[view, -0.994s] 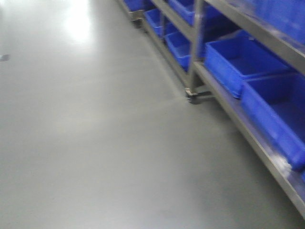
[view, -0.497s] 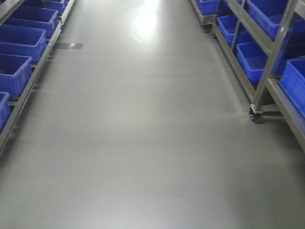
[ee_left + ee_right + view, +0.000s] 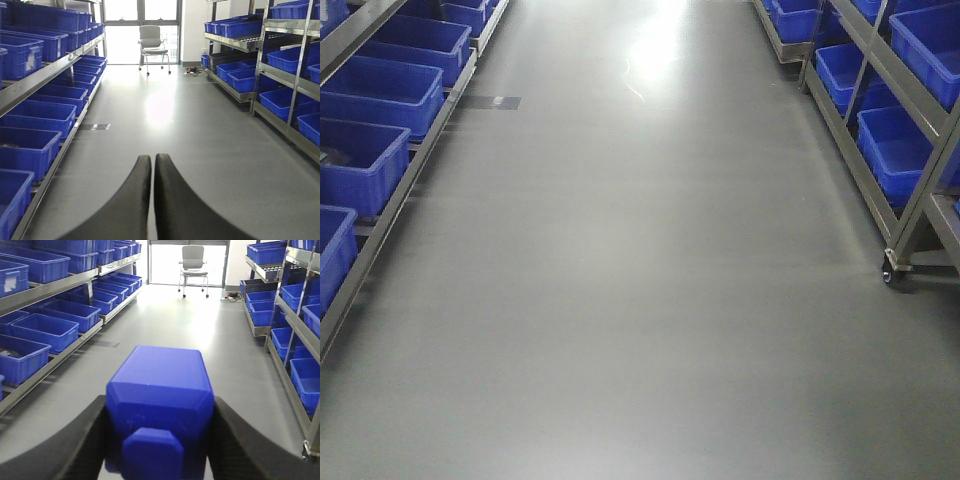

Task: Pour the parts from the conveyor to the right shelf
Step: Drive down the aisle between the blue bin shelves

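We risk jolting the small bright-blue studded plastic block [image 3: 155,385] from our clamped right claw [image 3: 160,440], left claw [image 3: 152,167] pressed together empty, before reaching the stainless-steel right shelf [image 3: 923,187].

Ahead of both claws the grey floor [image 3: 640,300] runs open down the aisle as far as an office chair [image 3: 153,45], with loose cable [image 3: 192,73] lying to its right. To the left of the left gripper [image 3: 152,159], a steel rack [image 3: 40,82] of blue bins [image 3: 37,115] walls that side. To the right of the right gripper [image 3: 160,410], the right shelf [image 3: 295,340] does likewise, its castor [image 3: 890,272] nearest. The blue block [image 3: 160,385] fills the gap between the right claw's fingers.
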You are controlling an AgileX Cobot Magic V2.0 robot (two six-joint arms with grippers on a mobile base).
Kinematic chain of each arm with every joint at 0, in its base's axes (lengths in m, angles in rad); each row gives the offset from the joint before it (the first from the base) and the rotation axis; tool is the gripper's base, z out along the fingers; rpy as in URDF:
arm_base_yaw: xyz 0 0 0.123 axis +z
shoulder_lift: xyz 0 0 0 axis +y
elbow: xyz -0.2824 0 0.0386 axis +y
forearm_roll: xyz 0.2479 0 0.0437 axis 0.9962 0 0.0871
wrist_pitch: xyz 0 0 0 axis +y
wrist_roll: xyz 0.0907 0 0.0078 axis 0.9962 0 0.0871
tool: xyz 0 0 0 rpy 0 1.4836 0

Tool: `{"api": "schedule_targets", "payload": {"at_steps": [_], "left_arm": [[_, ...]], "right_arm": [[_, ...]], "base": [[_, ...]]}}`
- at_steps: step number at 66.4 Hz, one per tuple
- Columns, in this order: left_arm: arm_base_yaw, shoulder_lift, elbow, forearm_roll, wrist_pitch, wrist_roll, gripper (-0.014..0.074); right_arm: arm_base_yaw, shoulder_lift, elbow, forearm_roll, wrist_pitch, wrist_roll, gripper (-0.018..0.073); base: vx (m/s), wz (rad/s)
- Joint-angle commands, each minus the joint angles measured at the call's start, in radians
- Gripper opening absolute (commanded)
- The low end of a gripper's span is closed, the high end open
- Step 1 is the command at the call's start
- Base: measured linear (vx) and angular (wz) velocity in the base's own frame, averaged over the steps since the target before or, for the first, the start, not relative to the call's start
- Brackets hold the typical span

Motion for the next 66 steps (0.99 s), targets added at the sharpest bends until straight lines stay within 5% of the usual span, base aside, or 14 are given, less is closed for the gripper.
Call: {"api": "schedule_targets", "payload": {"at_steps": [1,66], "left_arm": [[-0.006,-0.012,-0.019,-0.006,-0.079,-0.008,-0.0006],[-0.006,-0.012,-0.019,-0.006,-0.079,-0.008,-0.0006]], "right_arm": [[-0.004,0.015,-0.027,-0.014,-0.084,-0.009,-0.0005],[-0.004,0.015,-0.027,-0.013,-0.084,-0.009,-0.0005]], "base": [[0.37,-0.1],[0.54,-0.06]]}}
